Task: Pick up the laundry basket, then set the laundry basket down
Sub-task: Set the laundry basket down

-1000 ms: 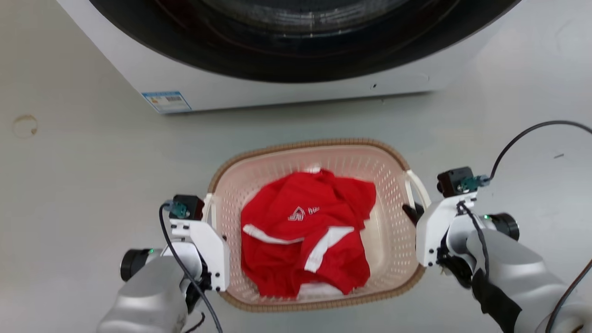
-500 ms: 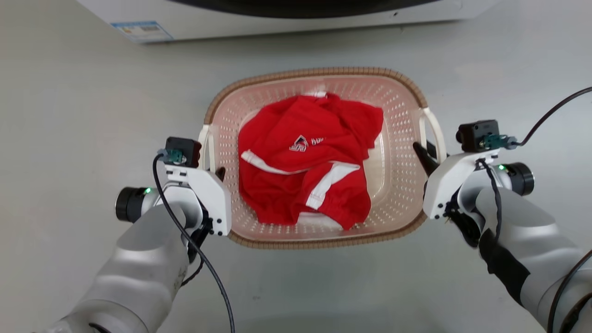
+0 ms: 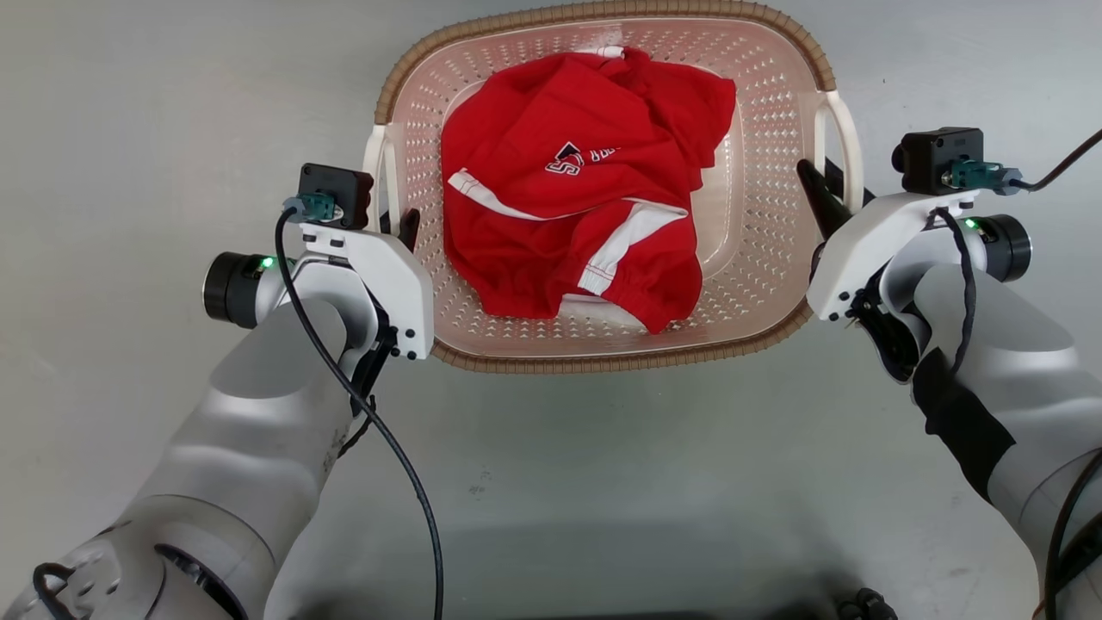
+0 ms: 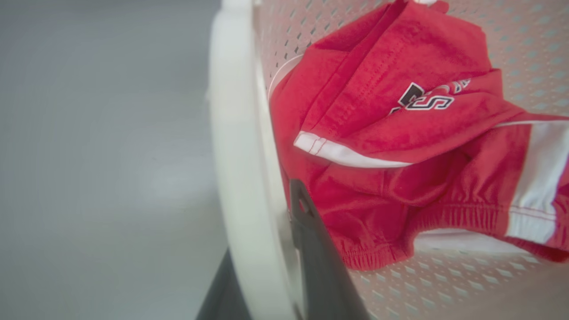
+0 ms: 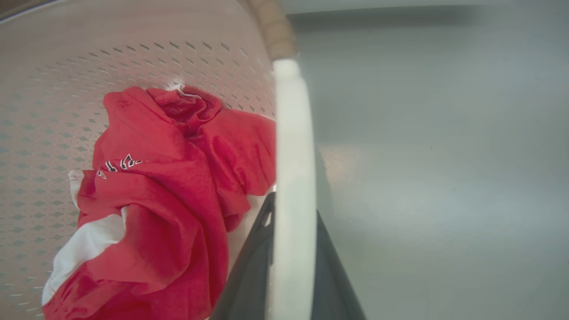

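The laundry basket (image 3: 603,360), pale pink and perforated with a brown woven rim, hangs between my two arms above the grey floor. My left gripper (image 3: 394,226) is shut on its white left handle (image 3: 375,172), and in the left wrist view the dark fingers (image 4: 311,249) pinch that handle (image 4: 235,155). My right gripper (image 3: 831,185) is shut on the white right handle (image 3: 852,142); the right wrist view has its fingers (image 5: 253,266) on either side of the handle (image 5: 291,155). A red garment (image 3: 585,172) with white stripes lies crumpled inside.
Bare grey floor (image 3: 129,103) lies on all sides of the basket. A dark shadow and part of my base (image 3: 861,603) sit at the bottom edge. Black cables (image 3: 379,430) trail from both wrists.
The head camera has tilted down, so the washing machine has left the top of the picture. The basket looks larger and closer, carried down with both grippers. Both grips are unchanged.
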{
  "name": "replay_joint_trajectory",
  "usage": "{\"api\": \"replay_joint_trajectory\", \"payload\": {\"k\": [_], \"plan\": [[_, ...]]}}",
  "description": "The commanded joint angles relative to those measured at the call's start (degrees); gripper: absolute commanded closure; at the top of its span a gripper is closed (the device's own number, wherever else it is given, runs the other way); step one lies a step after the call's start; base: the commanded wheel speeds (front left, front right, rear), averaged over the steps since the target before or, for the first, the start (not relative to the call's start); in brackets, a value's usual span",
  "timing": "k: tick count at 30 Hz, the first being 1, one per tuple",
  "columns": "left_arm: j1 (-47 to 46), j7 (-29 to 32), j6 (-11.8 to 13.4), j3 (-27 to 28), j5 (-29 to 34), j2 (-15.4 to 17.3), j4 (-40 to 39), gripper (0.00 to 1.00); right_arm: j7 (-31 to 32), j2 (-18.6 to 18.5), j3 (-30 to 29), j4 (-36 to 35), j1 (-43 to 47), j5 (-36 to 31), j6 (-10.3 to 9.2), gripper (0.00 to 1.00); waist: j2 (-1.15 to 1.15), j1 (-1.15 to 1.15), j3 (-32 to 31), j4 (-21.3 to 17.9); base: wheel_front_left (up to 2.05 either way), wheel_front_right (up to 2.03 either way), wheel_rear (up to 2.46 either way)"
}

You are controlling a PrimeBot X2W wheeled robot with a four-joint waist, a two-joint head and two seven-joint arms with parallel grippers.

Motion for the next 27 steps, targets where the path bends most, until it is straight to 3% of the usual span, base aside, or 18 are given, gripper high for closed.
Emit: {"api": "replay_joint_trajectory", "payload": {"k": [1, 17, 27], "plan": [[0.2, -0.3, 1.5, 0.2, 1.0, 5.7, 2.2, 1.0, -1.3, -4.9, -1.7, 1.1, 1.7, -1.2, -0.41, 1.0, 0.0, 0.0, 0.4, -0.1, 0.0, 0.0, 0.0], [-0.9, 0.2, 1.9, -1.0, 1.8, 5.9, 2.2, 1.0, -1.3, -4.8, -11.5, -2.3, 3.6, -10.9, -0.41, 1.0, 0.0, 0.0, 1.5, -0.6, 0.0, 0.0, 0.0], [-1.0, 0.3, 1.9, -1.6, 1.9, 5.8, 2.2, 1.0, -1.3, -4.7, -14.4, -3.0, 4.7, -14.1, -0.41, 1.0, 0.0, 0.0, 1.7, -0.7, 0.0, 0.0, 0.0]]}}
